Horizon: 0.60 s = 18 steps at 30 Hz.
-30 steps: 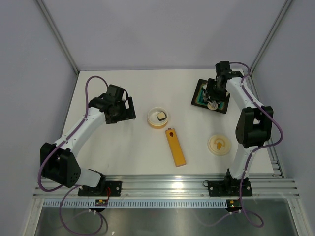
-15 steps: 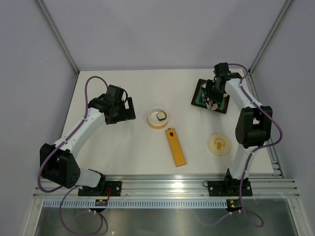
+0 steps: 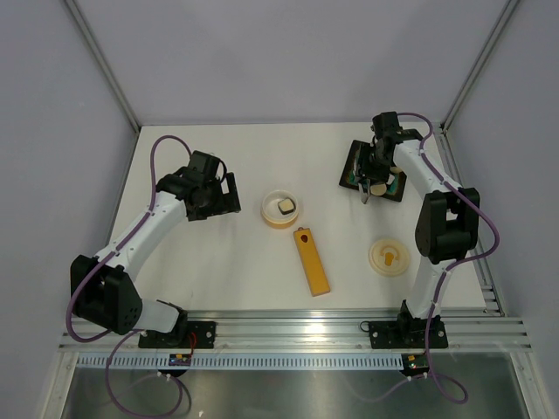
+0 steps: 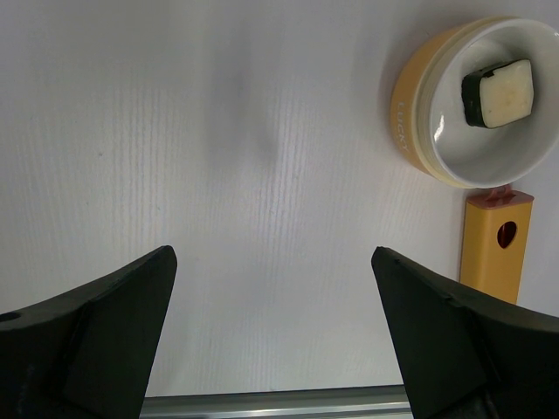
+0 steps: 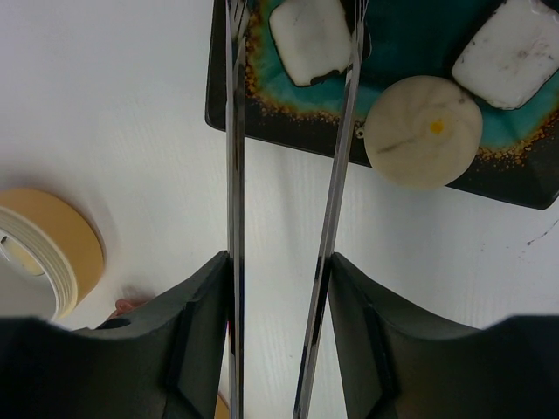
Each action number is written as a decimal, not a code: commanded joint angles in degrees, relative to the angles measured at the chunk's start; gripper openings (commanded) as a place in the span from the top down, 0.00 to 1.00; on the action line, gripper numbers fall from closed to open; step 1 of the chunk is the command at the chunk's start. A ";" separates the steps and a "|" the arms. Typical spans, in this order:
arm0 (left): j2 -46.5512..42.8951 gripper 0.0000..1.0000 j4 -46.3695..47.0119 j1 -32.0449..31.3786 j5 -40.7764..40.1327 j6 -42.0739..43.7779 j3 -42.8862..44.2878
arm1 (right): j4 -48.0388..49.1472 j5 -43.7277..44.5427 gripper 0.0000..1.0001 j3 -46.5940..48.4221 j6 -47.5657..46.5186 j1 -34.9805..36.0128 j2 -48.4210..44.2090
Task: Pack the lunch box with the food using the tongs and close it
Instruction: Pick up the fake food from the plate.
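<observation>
**L gripper** [image 4: 272,262]: hangs over the white table [image 3: 218,262], jaws spread wide, nothing between them.

**Lunch box:** small round cream-yellow plastic bowl [image 4: 410,122], stands upright and uncovered, off to the L gripper's right. Inside it is one food piece, a white block w/ dark edge [image 4: 500,92], lying flat on the bowl floor. There is faint raised lettering on the outer wall, poss. "LUCKY", but it is too soft to confirm.

**Bar:** a long orange-yellow bar w/ red dot [image 4: 496,262] lies just beside the bowl's near rim.

**Lid:** the matching round cream-yellow lid [image 3: 389,257] lies flat on the table, well apart from the bowl, on the R arm's side. It bears an orange mark, not legible.

**R gripper** [image 5: 279,279]: clamped on the slim silver metal tongs [image 5: 234,157], one finger outside each arm, so the arms are part-squeezed.

**Tongs tips:** reach over the black square tray w/ green inside [image 5: 284,122] and sit either side of a white block w/ dark rim [image 5: 306,39]. Contact w/ that block cannot be told.

**Also on tray:**
- cream round piece w/ small yellow spot [image 5: 424,131], by the tray's edge
- second white block [image 5: 511,52]
</observation>
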 commanded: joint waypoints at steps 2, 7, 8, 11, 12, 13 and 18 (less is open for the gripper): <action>-2.12 0.01 1.25 0.06 -0.04 0.38 -0.69 | 1.32 -0.25 0.45 1.43 -0.81 0.52 -1.56; -1.86 0.01 1.34 0.14 -0.04 0.38 -0.78 | 1.14 -1.39 0.45 1.08 -0.46 0.52 -2.00; -1.77 0.01 1.34 0.06 -0.04 0.38 -0.78 | 0.97 -1.22 0.45 0.91 -0.28 0.52 -2.09; -1.77 0.01 1.43 0.14 -0.04 0.38 -0.95 | 1.23 -0.87 0.44 -1.46 0.24 0.60 -3.67; -1.59 0.01 1.61 0.06 0.05 0.38 -1.04 | 1.32 -0.61 0.44 -1.99 0.42 0.52 -4.54; -1.59 0.01 1.61 0.14 0.14 0.38 -1.13 | 1.40 0.35 0.45 -2.69 0.59 0.52 -4.90; -1.42 0.01 1.78 0.06 0.40 0.38 -1.39 | 0.88 2.38 0.46 -5.24 1.47 0.52 -7.00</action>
